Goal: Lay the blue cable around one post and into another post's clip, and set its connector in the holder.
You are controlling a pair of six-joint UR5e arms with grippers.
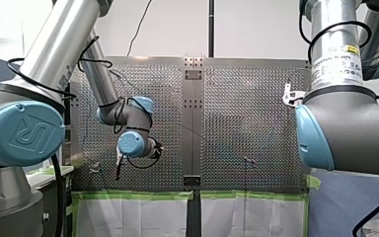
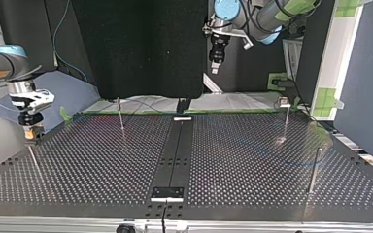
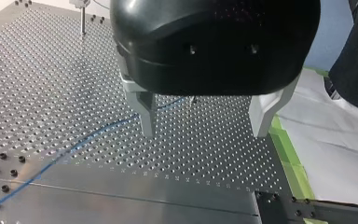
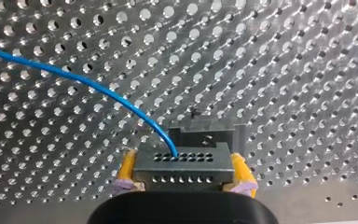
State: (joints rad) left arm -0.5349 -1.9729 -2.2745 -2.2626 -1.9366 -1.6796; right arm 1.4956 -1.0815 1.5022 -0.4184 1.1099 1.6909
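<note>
In the right wrist view my right gripper is shut on a grey connector, squeezed between its yellow pads. The blue cable leaves the connector's top and arcs away over the perforated table. A grey block, perhaps the holder, sits just ahead of the connector. In the top view this gripper hangs low at the table's left edge. My left gripper is open and holds nothing. It hovers above the table, where the blue cable lies loose. In the top view it hangs high at the back.
Thin posts stand on the table in the top view: one at back left, one with a clip at back right, one at the right and one near my right gripper. Green tape marks the table's edge.
</note>
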